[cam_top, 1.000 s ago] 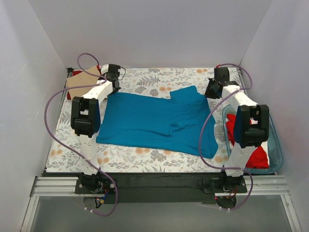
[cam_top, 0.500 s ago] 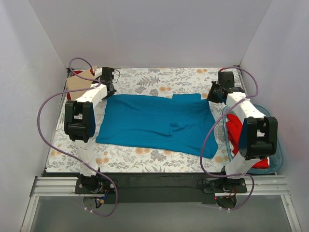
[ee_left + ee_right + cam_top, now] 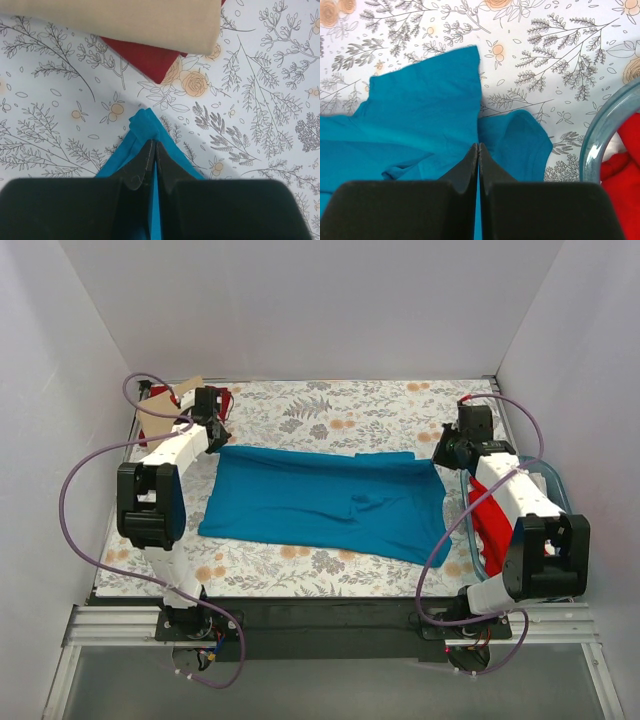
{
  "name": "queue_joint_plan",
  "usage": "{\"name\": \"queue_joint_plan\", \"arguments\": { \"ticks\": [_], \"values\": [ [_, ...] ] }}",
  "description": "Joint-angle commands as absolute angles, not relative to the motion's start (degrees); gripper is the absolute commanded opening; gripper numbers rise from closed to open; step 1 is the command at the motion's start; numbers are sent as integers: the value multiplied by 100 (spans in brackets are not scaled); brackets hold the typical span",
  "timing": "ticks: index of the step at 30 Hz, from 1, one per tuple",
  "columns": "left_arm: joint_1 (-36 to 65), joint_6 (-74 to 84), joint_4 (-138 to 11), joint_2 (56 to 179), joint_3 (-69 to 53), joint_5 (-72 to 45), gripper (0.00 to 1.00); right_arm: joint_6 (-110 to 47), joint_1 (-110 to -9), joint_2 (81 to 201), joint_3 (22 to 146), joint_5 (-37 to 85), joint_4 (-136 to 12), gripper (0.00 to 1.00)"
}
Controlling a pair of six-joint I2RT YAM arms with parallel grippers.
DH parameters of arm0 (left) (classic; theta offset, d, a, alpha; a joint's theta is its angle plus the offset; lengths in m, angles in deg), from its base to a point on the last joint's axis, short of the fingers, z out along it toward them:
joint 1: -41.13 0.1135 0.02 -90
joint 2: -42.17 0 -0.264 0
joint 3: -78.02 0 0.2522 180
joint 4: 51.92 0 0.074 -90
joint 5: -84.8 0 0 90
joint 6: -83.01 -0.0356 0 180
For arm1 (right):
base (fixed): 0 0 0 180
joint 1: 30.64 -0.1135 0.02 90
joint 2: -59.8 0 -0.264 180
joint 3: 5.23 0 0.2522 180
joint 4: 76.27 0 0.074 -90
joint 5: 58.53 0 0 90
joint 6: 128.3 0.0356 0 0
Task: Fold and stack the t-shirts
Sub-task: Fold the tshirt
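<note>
White walls point(image 3: 320, 310) enclose a floral table cloth point(image 3: 330, 405) bearing the teal-blue t-shirt point(image 3: 320, 495).

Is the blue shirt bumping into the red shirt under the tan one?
Apart. The left wrist view shows a strip of floral table cloth between the corner of the teal-blue t-shirt and the tip of the red t-shirt.

Centre: teal t-shirt point(image 3: 320, 500) covers middle of floral cloth point(image 3: 340, 405). Bare strip behind it, another in front: open passage. Far left corner blocked by tan t-shirt point(image 3: 125, 20). Right edge blocked by plastic tub point(image 3: 605, 117). Left, back, right closed by white walls point(image 3: 300, 310).
</note>
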State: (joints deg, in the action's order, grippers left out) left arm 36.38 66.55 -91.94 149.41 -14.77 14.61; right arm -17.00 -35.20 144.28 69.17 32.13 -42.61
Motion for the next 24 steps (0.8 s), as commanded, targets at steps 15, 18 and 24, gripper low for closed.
{"name": "queue_joint_plan", "arguments": {
  "ticks": [15, 18, 24],
  "values": [
    [3814, 6930, -9073, 13903, -729, 1044, 0, -1633, -3495, 13257, 6021, 2725, -4335, 1],
    [3823, 6957, -9091, 13824, -632, 1026, 0, -1633, -3495, 13117, 5898, 2716, -4326, 1],
    [3867, 6983, -9117, 13710, -527, 965, 0, -1650, -3495, 12923, 5775, 2672, -4273, 1]
  ]
}}
